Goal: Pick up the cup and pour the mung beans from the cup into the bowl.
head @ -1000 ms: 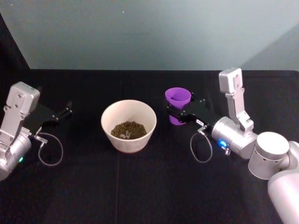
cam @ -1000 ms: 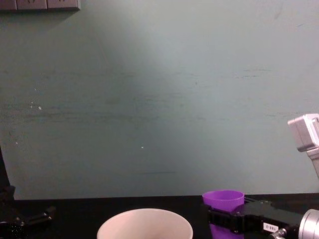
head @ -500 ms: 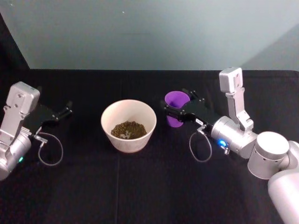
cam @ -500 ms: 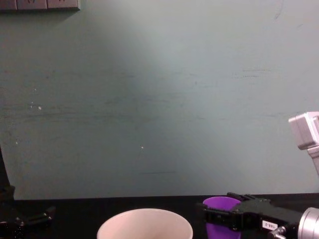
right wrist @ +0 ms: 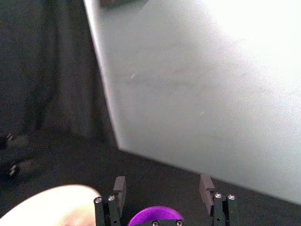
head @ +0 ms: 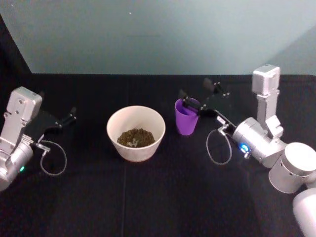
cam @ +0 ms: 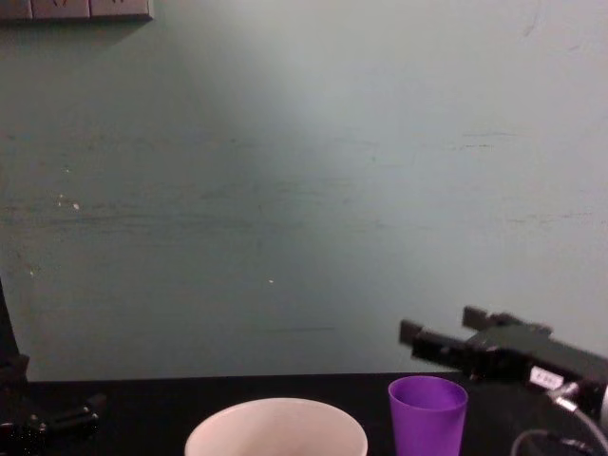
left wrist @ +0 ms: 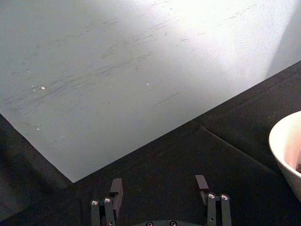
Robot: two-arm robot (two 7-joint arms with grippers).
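The small purple plastic cup point(head: 186, 117), smooth, tapered and handleless, stands upright on the black tablecloth point(head: 148, 197), just to the right of the wide cream-white round bowl point(head: 136, 132) and apart from it. In the chest view the cup point(cam: 427, 414) rises beside the bowl's rim point(cam: 275, 438) with nothing touching its wall. The bowl holds a low heap of greenish-brown mung beans point(head: 136, 137) in its bottom. The right gripper point(head: 198, 92) hangs above the cup and a little to the right of it, its two black fingers spread wide and gripping nothing; the chest view shows it point(cam: 446, 334) clear of the cup's rim, and from the right wrist view the fingers point(right wrist: 119, 183) stand well apart with the purple rim point(right wrist: 155, 217) showing below and between them. The left gripper point(head: 74, 113) is parked far to the left of the bowl, low over the cloth, its fingers point(left wrist: 116, 187) likewise spread and empty. A pale grey-green wall point(cam: 304, 190) stands behind the table.
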